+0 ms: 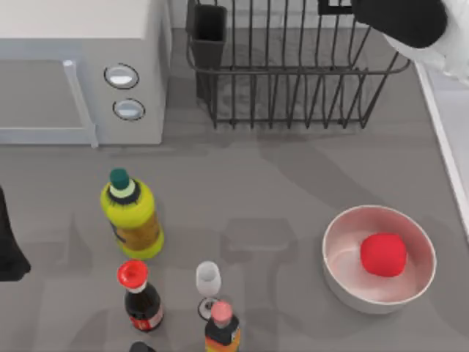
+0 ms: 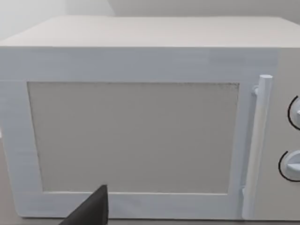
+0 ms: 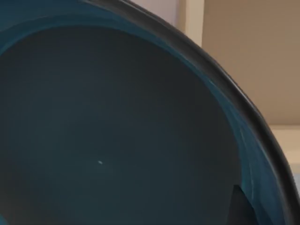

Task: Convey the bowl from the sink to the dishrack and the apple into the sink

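Note:
The dark teal-blue bowl is pressed close to the right wrist camera, tilted, with wall behind its rim. One dark fingertip lies against its inner wall, so my right gripper is shut on it. My right arm hangs over the far right corner of the black wire dishrack, beside the pale sink at the right edge. The red apple lies in a white bowl at the front right. My left gripper is parked at the left edge.
A white microwave stands at the back left, close in front of the left wrist camera. At the front left stand a yellow bottle, a red-capped dark bottle, a wine glass and an orange bottle. The rack's cutlery cup is at its left corner.

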